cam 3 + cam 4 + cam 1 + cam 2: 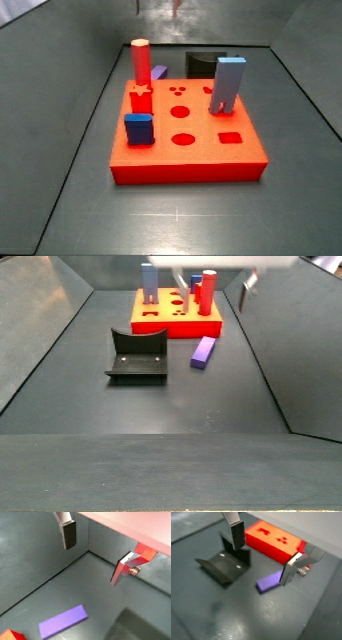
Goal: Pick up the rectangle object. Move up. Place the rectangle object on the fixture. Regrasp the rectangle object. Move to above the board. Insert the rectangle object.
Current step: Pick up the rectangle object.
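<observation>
Rectangle object (203,352) lies flat; pincer (264,558) empty above.

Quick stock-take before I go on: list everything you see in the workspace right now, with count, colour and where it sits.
rectangle object: 1, purple, flat on the floor beside the board, not held.
board: 1, red-orange, on the floor at the far end in a side view.
fixture: 1, black, on the floor near the board, apart from the rectangle object.
tall red post: 1, red, upright in the board.
tall light-blue block: 1, light blue, upright in the board.
short dark-blue block: 1, dark blue, seated in the board.
end effector: 1, silver fingers with dark pads, open and empty, above the floor over the rectangle object.
</observation>
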{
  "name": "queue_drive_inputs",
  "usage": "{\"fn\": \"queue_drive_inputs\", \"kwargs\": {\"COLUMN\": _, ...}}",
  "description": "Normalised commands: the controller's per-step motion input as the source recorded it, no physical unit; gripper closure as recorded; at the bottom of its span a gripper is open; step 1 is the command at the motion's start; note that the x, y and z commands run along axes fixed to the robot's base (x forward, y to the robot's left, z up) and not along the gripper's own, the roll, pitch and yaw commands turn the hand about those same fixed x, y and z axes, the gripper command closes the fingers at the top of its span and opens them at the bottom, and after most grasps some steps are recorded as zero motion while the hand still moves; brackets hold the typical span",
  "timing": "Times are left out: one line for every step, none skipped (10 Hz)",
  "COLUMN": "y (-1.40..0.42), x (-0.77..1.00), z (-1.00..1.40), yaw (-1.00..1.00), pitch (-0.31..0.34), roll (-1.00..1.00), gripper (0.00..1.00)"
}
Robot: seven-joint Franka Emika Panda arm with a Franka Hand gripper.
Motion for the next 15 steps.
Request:
{"fn": "queue_drive_inputs", "kwargs": {"y": -0.40, "x": -0.25, "z": -1.00, "yaw": -0.59, "pitch": -0.046, "roll": 0.00, "gripper": 0.00}}
{"fn": "queue_drive_inputs", "kwargs": {"y": -0.37, "x": -0.10, "z": -1.00, "yaw": -0.55, "pitch": -0.031, "roll": -0.01, "gripper": 0.00}}
{"fn": "queue_drive_inputs", "kwargs": {"y": -0.27, "x": -0.01, "z": -1.00, "yaw": -0.58, "pitch": -0.010, "roll": -0.05, "gripper": 0.00}}
{"fn": "queue_drive_inputs", "kwargs": {"y": -0.17, "x": 0.00, "z": -0.88, "yaw": -0.59, "pitch": 0.000, "roll": -0.09, "gripper": 0.00}}
{"fn": "queue_drive_inputs", "kwargs": {"y": 0.00, "x": 0.33, "z": -0.71, "yaw": -0.53, "pitch": 0.017, "roll": -0.17, "gripper": 0.00}}
{"fn": "queue_drive_inputs", "kwargs": {"y": 0.00, "x": 0.49, "z": -0.68, "yaw": -0.39, "pitch": 0.030, "roll": -0.17, "gripper": 0.00}}
{"fn": "queue_drive_inputs", "kwargs": {"y": 0.00, "x": 0.29, "z": -0.51, "yaw": -0.23, "pitch": 0.000, "roll": -0.29, "gripper": 0.00}}
{"fn": "queue_drive_inputs", "kwargs": {"y": 0.00, "x": 0.19, "z": -0.51, "yaw": -0.15, "pitch": 0.000, "roll": -0.30, "gripper": 0.00}}
{"fn": "queue_drive_inputs", "kwargs": {"y": 0.00, "x": 0.00, "z": -0.75, "yaw": -0.03, "pitch": -0.019, "roll": -0.19, "gripper": 0.00}}
{"fn": "queue_drive_inputs", "kwargs": {"y": -0.02, "x": 0.00, "z": -0.72, "yaw": 0.00, "pitch": -0.026, "roll": -0.12, "gripper": 0.00}}
{"fn": "queue_drive_inputs", "kwargs": {"y": -0.04, "x": 0.00, "z": -0.55, "yaw": 0.00, "pitch": -0.023, "roll": -0.05, "gripper": 0.00}}
{"fn": "queue_drive_inputs", "kwargs": {"y": -0.13, "x": 0.00, "z": -0.38, "yaw": -0.03, "pitch": -0.027, "roll": -0.03, "gripper": 0.00}}
{"fn": "queue_drive_inputs", "kwargs": {"y": -0.19, "x": 0.00, "z": -0.28, "yaw": -0.09, "pitch": -0.029, "roll": -0.04, "gripper": 0.00}}
{"fn": "queue_drive_inputs", "kwargs": {"y": -0.17, "x": 0.00, "z": -0.22, "yaw": -0.05, "pitch": -0.090, "roll": -0.03, "gripper": 0.00}}
{"fn": "queue_drive_inputs", "kwargs": {"y": -0.10, "x": 0.00, "z": -0.15, "yaw": -0.03, "pitch": -0.116, "roll": -0.05, "gripper": 0.00}}
